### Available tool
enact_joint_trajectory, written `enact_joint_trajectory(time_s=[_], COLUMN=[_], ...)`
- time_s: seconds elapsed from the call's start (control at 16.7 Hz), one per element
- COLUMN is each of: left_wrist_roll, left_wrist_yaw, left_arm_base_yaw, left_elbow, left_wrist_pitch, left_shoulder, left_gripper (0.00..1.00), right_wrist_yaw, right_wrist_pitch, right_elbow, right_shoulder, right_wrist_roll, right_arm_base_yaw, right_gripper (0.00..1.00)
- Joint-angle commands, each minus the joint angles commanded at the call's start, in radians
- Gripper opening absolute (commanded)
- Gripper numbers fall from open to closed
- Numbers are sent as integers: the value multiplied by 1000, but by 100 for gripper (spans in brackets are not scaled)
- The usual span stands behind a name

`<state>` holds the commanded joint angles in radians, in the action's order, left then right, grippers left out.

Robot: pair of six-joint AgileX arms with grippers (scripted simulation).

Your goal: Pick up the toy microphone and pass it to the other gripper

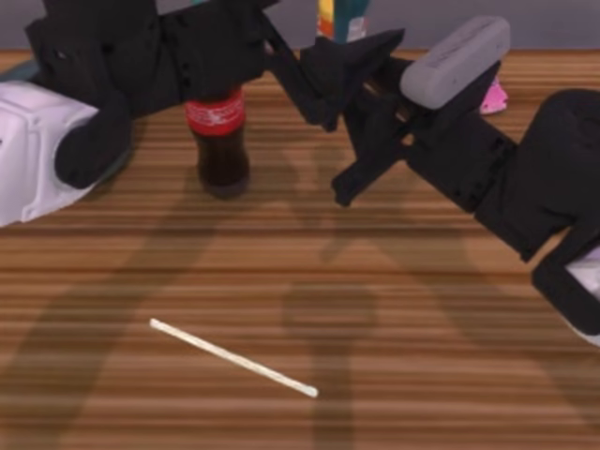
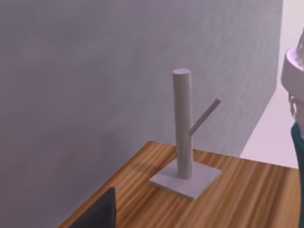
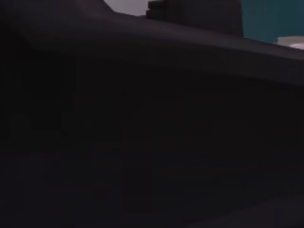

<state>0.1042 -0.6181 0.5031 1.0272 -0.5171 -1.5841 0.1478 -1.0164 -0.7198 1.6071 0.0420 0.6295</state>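
A wooden desk (image 1: 422, 319) seen from above, with 2 black robot arms meeting over its far edge. The left gripper (image 1: 323, 80) reaches in from the upper left, and the right gripper (image 1: 361, 164), which carries a grey rounded block (image 1: 457, 59) on its wrist, reaches in from the right. Their pointed fingers cross just beside each other near the top centre. Whether either gripper is clenched or released cannot be told from above.

The toy microphone (image 2: 297, 109) is off the desk and raised at the meeting point. In the left wrist view, only a slice of it shows at the picture's edge: a pale rounded head above a teal handle. From above it is mostly hidden by the arms. Which gripper holds it cannot be told.

A cola bottle (image 1: 219, 141) with a red label stands upright on the desk, directly below the left arm and close to the grippers. A thin white stick (image 1: 232, 358) lies diagonally on the near part of the desk, well apart from both arms. A box with coloured stripes (image 1: 342, 19) stands at the far edge behind the grippers, and a small pink object (image 1: 494, 97) peeks out behind the right arm.

The left wrist view also shows a grey stand (image 2: 185, 156) with 1 upright post and 1 angled peg on a square base, near a desk corner before a grey wall. The right wrist view is dark.
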Motion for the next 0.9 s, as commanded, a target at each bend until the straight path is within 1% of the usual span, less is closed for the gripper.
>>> enact_joint_trajectory(time_s=[0.66,0.72,0.9], left_wrist_roll=[0,0,0], left_wrist_yaw=[0,0,0], left_arm_base_yaw=[0,0,0], left_elbow=[0,0,0], left_wrist_pitch=[0,0,0], left_shoulder=[0,0,0], left_gripper=[2,0,0], right_wrist_yaw=[0,0,0], right_wrist_pitch=[0,0,0], right_elbow=[0,0,0], right_shoulder=[0,0,0], right_wrist_roll=[0,0,0], right_arm_base_yaw=[0,0,0], right_gripper=[0,0,0])
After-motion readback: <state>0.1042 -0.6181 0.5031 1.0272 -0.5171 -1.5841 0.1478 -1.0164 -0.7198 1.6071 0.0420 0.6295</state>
